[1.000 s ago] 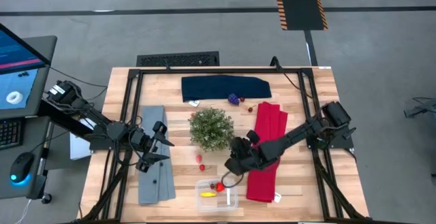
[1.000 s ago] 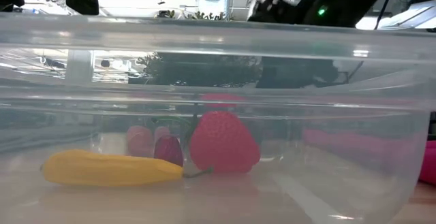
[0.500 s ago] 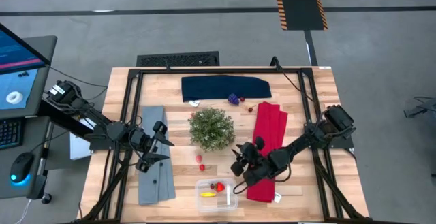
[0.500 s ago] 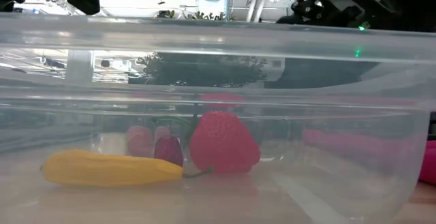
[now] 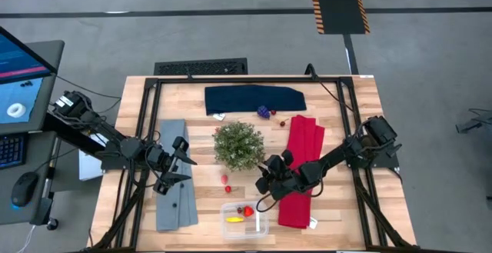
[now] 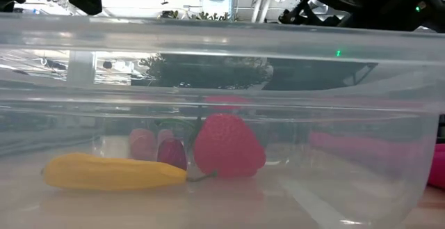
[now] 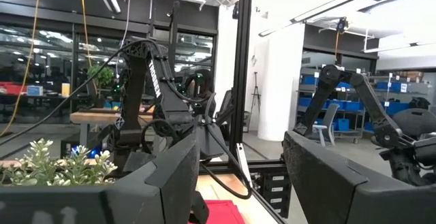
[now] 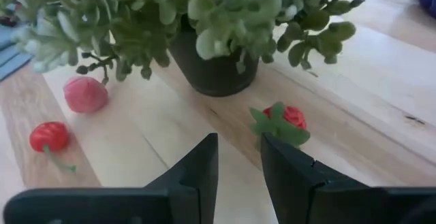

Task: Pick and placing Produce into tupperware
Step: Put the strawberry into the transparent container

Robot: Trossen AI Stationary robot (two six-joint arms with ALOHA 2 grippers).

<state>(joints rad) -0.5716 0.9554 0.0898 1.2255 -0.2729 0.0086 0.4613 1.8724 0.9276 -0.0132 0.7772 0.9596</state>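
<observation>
The right gripper (image 8: 235, 166) hangs with fingers narrowly parted and empty; the small strawberry (image 8: 281, 122) lies on the table just ahead of its tips, near the plant pot (image 8: 212, 67). It looks light, hard, rounded and apt to roll, so pinch its red body squarely, not the leafy cap.

Both arms are built of dark, near-black segments joined by rounded joint housings. The left arm (image 5: 100, 134) shows pale grey patches along its upper link, at about nine o'clock on the table, and a thin dark cable trails beside it. The right arm (image 5: 346, 151), at about three o'clock, has a bulky black shoulder block with lighter edges. In the low view a small green indicator light (image 6: 338, 53) glows on dark housing overhead. The left gripper (image 7: 238, 183) has broad, flat-faced matte black fingers with bevelled edges; the right gripper (image 8: 238, 176) has the same angular black fingers, smooth and unmarked.
</observation>
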